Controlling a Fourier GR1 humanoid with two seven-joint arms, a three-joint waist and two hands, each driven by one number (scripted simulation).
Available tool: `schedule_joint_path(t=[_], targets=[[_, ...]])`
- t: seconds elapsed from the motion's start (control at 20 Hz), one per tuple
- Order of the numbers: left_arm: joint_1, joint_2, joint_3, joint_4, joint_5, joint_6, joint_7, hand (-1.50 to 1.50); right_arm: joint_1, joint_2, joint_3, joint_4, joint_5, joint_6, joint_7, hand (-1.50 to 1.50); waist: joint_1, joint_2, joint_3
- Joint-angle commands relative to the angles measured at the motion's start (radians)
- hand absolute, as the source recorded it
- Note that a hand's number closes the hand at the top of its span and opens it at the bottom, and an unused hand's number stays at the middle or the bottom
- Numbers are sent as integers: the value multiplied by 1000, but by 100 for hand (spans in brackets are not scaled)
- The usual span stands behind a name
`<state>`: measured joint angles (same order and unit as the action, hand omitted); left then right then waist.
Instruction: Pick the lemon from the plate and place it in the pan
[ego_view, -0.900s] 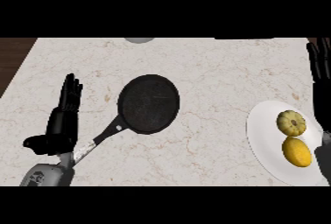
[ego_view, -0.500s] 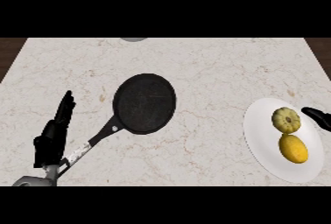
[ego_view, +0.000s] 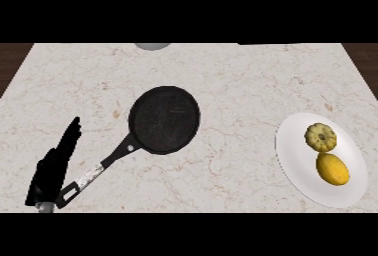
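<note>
The lemon (ego_view: 332, 169), smooth and yellow, lies on the near half of a white plate (ego_view: 295, 160) at the right of the counter. Just behind it on the same plate sits a paler ribbed yellow fruit or vegetable (ego_view: 321, 137). The black pan (ego_view: 164, 120) rests left of centre and has nothing in it. Its handle (ego_view: 96, 171) runs toward the lower left. My left hand (ego_view: 53, 170) stands edge-on beside the handle's end, fingers straight, holding nothing. No right hand shows in the head view.
A grey round object (ego_view: 151, 46) peeks in at the counter's far edge. Dark floor shows past the counter's left corner (ego_view: 11, 60) and right corner (ego_view: 365, 55). Bare marble lies between pan and plate.
The right hand, seen at the right edge by the plate before, has left the view. The left hand has turned edge-on and sunk lower left. Pan, plate and lemon have not moved on the counter.
</note>
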<state>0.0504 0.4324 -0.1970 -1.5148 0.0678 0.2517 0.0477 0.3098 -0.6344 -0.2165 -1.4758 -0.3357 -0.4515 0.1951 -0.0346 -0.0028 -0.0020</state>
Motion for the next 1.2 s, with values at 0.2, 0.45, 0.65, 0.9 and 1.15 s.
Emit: schedule_joint_path(t=[0.2,0.45,0.65,0.9,1.15], targets=[[43,23,-3,-75,4,-40,34,0,132,-263,8,-236,-1,205,280,-150,32,0,0],[14,0,-23,-62,-42,-32,69,0,39,-309,18,-278,-60,331,396,-150,38,2,1],[11,17,29,-74,-12,-68,61,0,-74,-361,34,-229,-83,421,511,-150,46,4,2],[-21,-21,12,-86,-50,-56,113,0,-273,-381,82,-159,-116,479,704,-150,49,5,2],[34,-51,1,-50,-75,-76,45,0,-368,-338,165,-123,-70,556,767,-150,47,5,2]])
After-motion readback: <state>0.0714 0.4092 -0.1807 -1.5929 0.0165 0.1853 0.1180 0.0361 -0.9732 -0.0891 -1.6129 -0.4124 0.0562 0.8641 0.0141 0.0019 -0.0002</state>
